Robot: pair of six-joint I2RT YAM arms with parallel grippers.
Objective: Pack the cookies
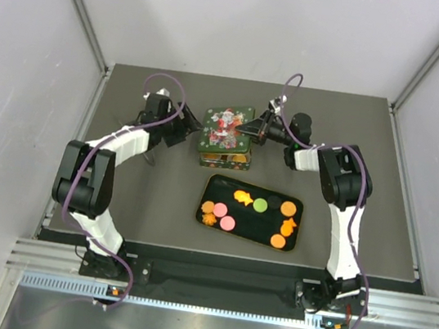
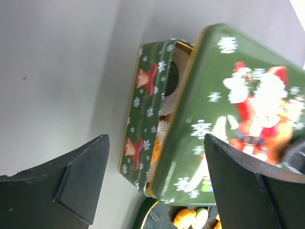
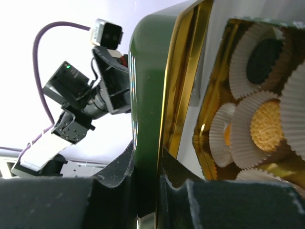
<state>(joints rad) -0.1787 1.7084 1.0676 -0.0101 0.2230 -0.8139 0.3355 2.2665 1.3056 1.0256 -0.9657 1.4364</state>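
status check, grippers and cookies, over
Left gripper open beside tin. Right gripper shut on lid. Cookies loose on black tray. Lid partly covers tin.

We are seeing the lid (image 3: pixel 147 95) shining as glossy green painted metal, its inner rim gleaming like polished gold. The cups (image 3: pixel 248 129) are looking like crinkled white paper. The tray (image 1: pixel 256 224) is showing smooth black, the table (image 1: pixel 155 205) matt grey. The left fingers (image 2: pixel 81 181) are looking like matt black plastic.
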